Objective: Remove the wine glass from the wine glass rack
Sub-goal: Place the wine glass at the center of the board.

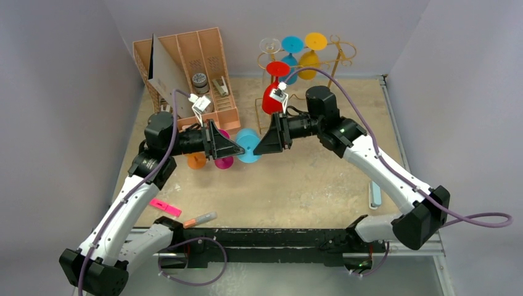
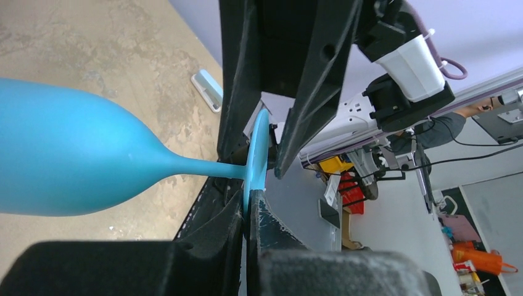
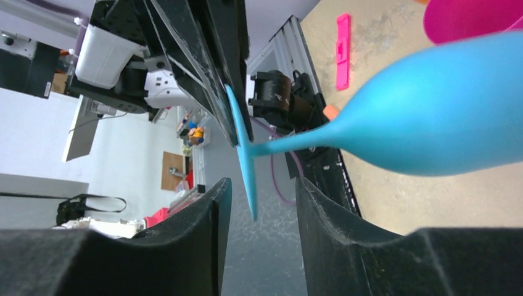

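A blue wine glass (image 1: pixel 249 153) hangs in the air between my two grippers, in front of the gold wire wine glass rack (image 1: pixel 336 58). My left gripper (image 1: pixel 238 148) is shut on the edge of the glass's round foot (image 2: pixel 256 148), seen at the jaws in the left wrist view (image 2: pixel 253 200); the bowl (image 2: pixel 61 160) hangs down toward the table. My right gripper (image 1: pixel 257 148) is open, its jaws (image 3: pixel 260 185) on either side of the foot's other edge (image 3: pixel 247 179) without touching. The rack still holds several glasses: clear, blue, yellow and red (image 1: pixel 271 98).
A tan slotted desk organiser (image 1: pixel 197 58) stands at the back left. An orange glass (image 1: pixel 196 161) and a magenta glass (image 1: pixel 224 162) lie under the left gripper. A pink object (image 1: pixel 165 207), a marker (image 1: pixel 200 218) and a pale blue object (image 1: pixel 374 194) lie near the front.
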Available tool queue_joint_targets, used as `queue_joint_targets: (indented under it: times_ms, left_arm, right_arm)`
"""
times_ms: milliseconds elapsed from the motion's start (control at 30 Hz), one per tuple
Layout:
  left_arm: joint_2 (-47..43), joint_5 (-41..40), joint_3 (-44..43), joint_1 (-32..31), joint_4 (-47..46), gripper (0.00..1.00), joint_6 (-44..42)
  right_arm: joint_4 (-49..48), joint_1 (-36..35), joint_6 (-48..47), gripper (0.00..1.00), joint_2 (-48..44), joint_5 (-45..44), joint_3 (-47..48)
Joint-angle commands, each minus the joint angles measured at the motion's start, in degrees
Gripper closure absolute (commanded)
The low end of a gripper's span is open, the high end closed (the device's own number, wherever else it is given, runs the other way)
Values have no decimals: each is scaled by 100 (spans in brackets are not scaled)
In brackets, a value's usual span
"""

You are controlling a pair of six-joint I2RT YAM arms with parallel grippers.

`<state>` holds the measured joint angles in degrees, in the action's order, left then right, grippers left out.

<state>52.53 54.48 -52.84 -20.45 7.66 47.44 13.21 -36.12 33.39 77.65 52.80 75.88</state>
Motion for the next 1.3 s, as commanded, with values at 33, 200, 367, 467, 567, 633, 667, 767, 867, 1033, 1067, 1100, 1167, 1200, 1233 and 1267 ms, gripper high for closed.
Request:
queue_joint_targets:
  times_ms: [33, 200, 367, 467, 567, 633, 667, 767, 867, 1033, 1067, 1100, 1167, 1200, 1233, 1267]
  left_arm:
    - [-201, 110, 39, -34, -590, 100, 134]
    - [-192, 61, 68, -47, -668, 100, 147]
    - [-169, 26, 111, -73, -929, 100, 219]
    - [-211, -52, 138, -89, -954, 100, 233]
    - [-309, -172, 191, -91, -959, 100, 232]
    - [-347, -217, 211, -91, -968, 100, 231]
    - [-349, -231, 212, -91, -964, 100, 233]
    - [-382, -307, 205, -91, -984, 100, 231]
    - [-417, -362, 193, -91, -1011, 100, 218]
    - [-313, -374, -1, -91, -972, 100, 120]
    - [-286, -342, -1, -91, -995, 100, 115]
    - [-273, -308, 9, -91, -1018, 100, 116]
    - [-234, -233, 19, -96, -1009, 100, 137]
    - [-219, -214, 26, -99, -1015, 100, 155]
    - [-230, -216, 46, -99, -1020, 100, 178]
    - [-245, -237, 79, -100, -1047, 100, 213]
  right_arm:
    - [-778, -29, 272, 57, -464, 291, -466]
    - [-1136, -28, 472, 69, -532, 416, -557]
    - [-1661, -37, 1008, 77, -354, 407, -613]
    - [-1801, -37, 1176, 79, -312, 449, -638]
    - [-1618, -41, 1052, 79, -349, 436, -629]
    - [-1538, -36, 1007, 79, -380, 457, -627]
    - [-1533, -49, 1004, 79, -390, 517, -627]
    - [-1427, -53, 987, 77, -383, 653, -606]
    - [-1269, -64, 868, 76, -386, 671, -600]
    - [-1290, -71, 763, 89, -452, 445, -643]
    - [-1302, -71, 780, 92, -452, 424, -644]
    - [-1452, -71, 787, 92, -440, 392, -640]
    - [-1521, -71, 794, 93, -420, 334, -619]
    - [-1582, -71, 801, 94, -435, 322, -629]
    - [-1663, -75, 821, 97, -446, 311, -653]
    - [-1754, -71, 839, 100, -469, 289, -679]
